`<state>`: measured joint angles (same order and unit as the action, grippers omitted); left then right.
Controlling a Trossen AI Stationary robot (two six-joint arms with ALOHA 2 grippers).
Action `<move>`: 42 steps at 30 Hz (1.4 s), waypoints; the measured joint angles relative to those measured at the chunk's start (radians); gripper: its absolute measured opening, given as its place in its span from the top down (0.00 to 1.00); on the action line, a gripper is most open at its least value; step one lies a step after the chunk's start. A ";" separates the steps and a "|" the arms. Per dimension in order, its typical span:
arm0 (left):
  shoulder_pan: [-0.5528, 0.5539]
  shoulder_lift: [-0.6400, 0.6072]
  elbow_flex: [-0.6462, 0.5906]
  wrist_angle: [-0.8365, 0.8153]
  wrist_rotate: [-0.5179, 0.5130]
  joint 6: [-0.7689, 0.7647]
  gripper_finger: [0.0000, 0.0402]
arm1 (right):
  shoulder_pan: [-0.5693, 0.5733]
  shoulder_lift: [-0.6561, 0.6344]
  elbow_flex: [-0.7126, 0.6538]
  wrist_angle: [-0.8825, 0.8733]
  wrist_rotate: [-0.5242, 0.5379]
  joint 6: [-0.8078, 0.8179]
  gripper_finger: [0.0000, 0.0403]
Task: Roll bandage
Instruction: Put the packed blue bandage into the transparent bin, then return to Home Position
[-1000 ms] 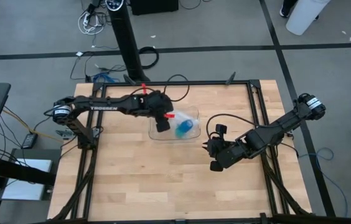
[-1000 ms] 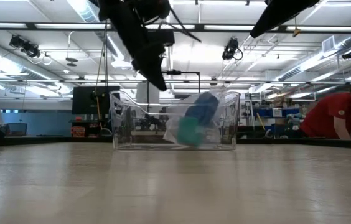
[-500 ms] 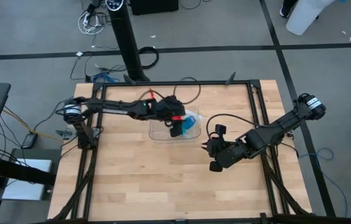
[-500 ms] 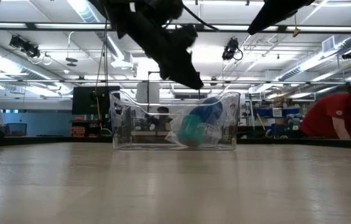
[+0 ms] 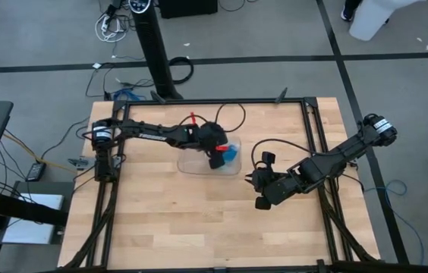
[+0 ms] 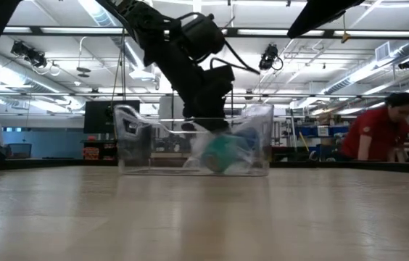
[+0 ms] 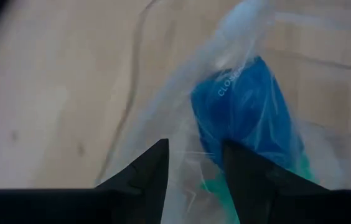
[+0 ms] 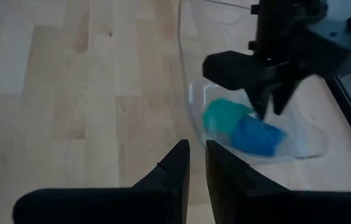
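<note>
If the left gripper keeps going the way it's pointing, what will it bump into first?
Probably the clear plastic bag wrapped around the bandage. The left gripper is open and aimed into the tray, though depth is hard to judge.

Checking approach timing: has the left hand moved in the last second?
Yes. In the high view the left hand has swung rightward and down into the clear tray, toward the bandage.

I see a clear plastic tray (image 5: 199, 163) under the left gripper, a teal-green block (image 8: 222, 115) inside. A person in red (image 6: 375, 134) stands far beyond it.
</note>
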<state>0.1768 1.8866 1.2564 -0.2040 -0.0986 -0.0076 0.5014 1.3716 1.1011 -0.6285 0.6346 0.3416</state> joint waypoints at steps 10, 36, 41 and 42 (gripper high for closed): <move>0.000 -0.005 0.000 -0.178 0.033 -0.001 0.61 | 0.000 0.000 0.000 0.005 0.000 -0.005 0.89; -0.061 -0.079 0.284 -0.391 0.008 0.046 0.61 | 0.015 -0.084 0.000 0.004 0.055 -0.039 0.90; -0.185 -0.156 0.277 -0.160 0.018 0.084 0.61 | 0.049 -0.210 0.000 0.015 0.058 -0.087 0.91; -0.214 -0.165 0.277 -0.109 0.017 0.088 0.61 | 0.061 -0.235 0.000 0.017 0.057 -0.096 0.92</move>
<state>-0.0372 1.7220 1.5330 -0.3126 -0.0815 0.0809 0.5629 1.1362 1.1011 -0.6111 0.6918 0.2457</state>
